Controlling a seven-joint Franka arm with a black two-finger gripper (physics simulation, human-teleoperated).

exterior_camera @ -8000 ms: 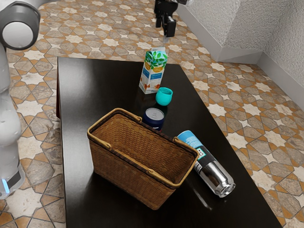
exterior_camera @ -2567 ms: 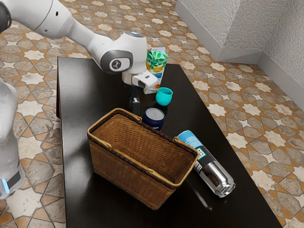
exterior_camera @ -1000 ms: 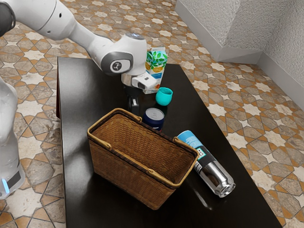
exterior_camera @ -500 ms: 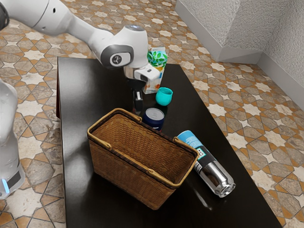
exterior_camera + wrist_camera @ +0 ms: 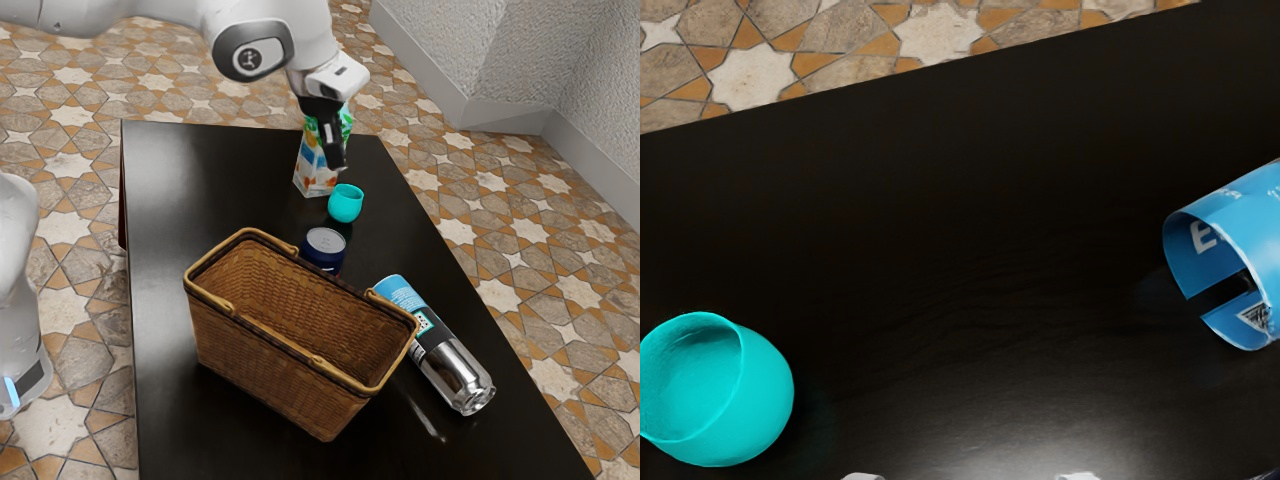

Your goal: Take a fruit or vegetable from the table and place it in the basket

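well apart, basket (image 5: 270, 370) and claw (image 5: 340, 168)

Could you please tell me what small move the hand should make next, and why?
I would probably lift the hand slightly before any sideways travel: in the exterior view it overlaps the carton and appears just above the teal cup, so a sweep might bump either.

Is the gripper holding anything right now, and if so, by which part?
Nothing is held: the gripper is open and empty, above the table.
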